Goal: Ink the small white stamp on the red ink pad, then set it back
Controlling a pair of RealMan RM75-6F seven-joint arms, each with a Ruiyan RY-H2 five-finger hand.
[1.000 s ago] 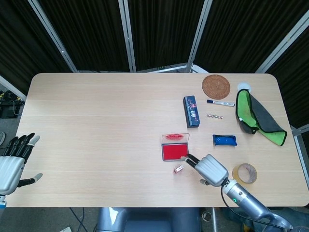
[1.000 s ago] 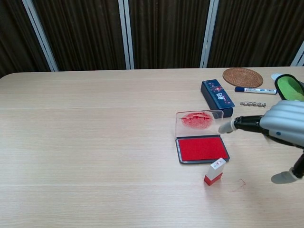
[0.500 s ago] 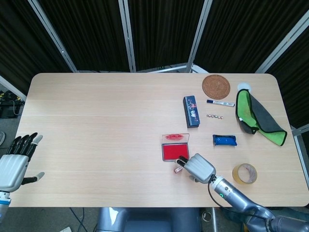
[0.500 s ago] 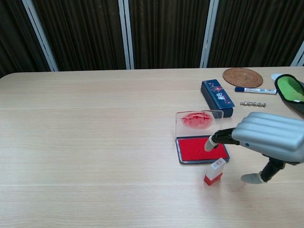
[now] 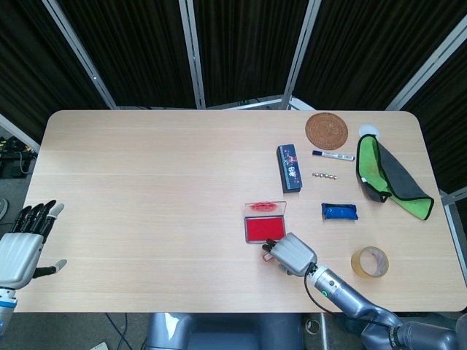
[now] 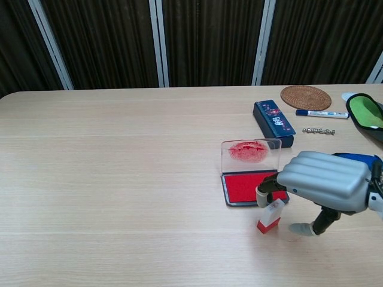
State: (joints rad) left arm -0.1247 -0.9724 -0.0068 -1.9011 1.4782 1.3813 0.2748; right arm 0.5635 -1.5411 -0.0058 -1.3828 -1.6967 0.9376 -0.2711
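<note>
Bright, even overhead light in both views; no hard glare. Soft short shadow under the right hand [image 6: 326,186] on the table [image 6: 119,179], spreading toward 6 o'clock. Black curtain [image 5: 241,44] at 12 o'clock swallowing detail. Sharp focus throughout head view. Slight softness on near hand in chest view. Mild bowing of table edges.

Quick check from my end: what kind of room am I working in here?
Probably a lab or test cell rather than an office: black curtains hung on metal frame poles surround the light wooden table, which holds assorted practice props like the open red ink pad and brown tape roll.
</note>
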